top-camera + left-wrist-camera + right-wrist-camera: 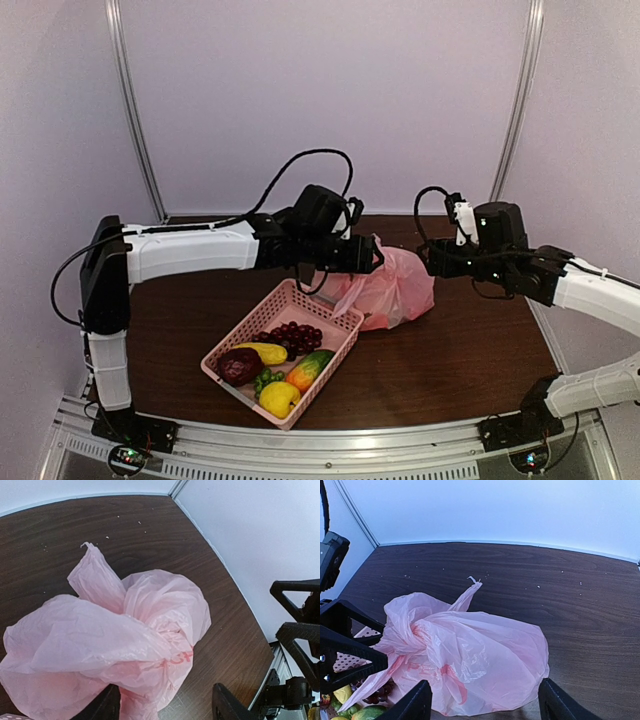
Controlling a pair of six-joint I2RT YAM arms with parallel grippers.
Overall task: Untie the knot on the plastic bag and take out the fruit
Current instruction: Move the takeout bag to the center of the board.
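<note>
Nearest the overhead camera runs the front rail (330,445), and just beyond it sits the pink basket (246,322), its far corner touching the plastic bag (392,285). I see bare table (455,365) right of the basket and in front of the bag, and more dark wood behind the bag up to the back wall (330,100); only the basket crowds the bag's left. The left gripper (372,256) hangs over the bag's top, fingers apart, with pink film lying between them. The right gripper (430,258) sits at the bag's right side, fingers spread and holding nothing. The knot (410,629) reads only as a bunched twist, one ear (470,592) sticking up. I can see fruit (280,398) in the basket; anything inside the bag is hidden by crinkled plastic. Both wrist views cut off the fingers at the bottom edge.
</note>
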